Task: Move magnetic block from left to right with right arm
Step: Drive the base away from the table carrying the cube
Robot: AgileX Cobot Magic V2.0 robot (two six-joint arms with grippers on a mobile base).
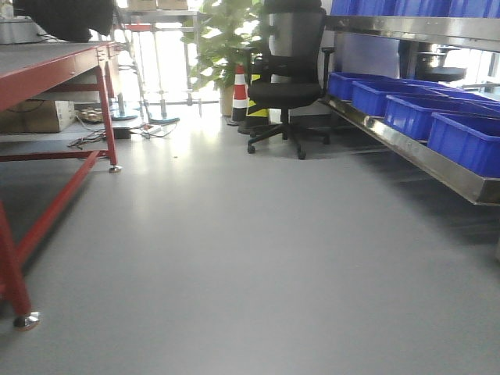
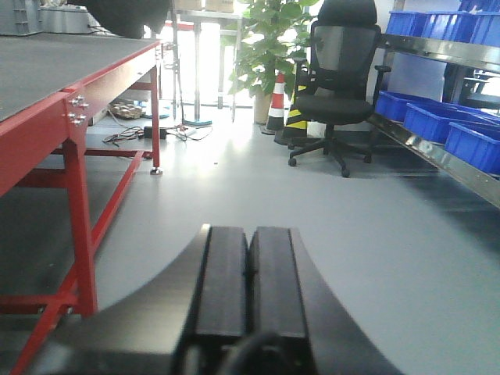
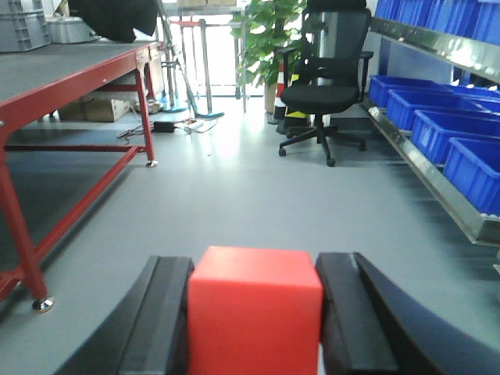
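a grey floor (image 3: 234, 195) spreads ahead of and below both grippers and fills most of every view. a long red-framed workbench (image 3: 70, 66) with a dark top runs along the left of both grippers, well apart from them, its legs resting on the floor. to the right of the grippers a steel shelf (image 3: 445, 195) carries a row of blue bins (image 3: 453, 133), with more blue bins on a higher level. far ahead of the right gripper a black office chair (image 3: 328, 78) stands on the floor, just beside the far end of the shelf. a leafy potted plant (image 3: 262, 39) stands just left of the chair, and a red-and-white traffic cone (image 1: 240, 90) sits at the foot of the plant. cables (image 3: 187, 125) lie on the floor far ahead, near the bench's far legs.

the right gripper (image 3: 254, 312) is clenched on the magnetic block (image 3: 254, 305): its 2 black fingers (image 3: 160, 312) press the left and right faces of the red cube, which sits squarely between them, raised above the floor. the left gripper (image 2: 248, 273) has its 2 black pads pressed flat against each other with nothing between them. the front-facing view shows neither gripper.
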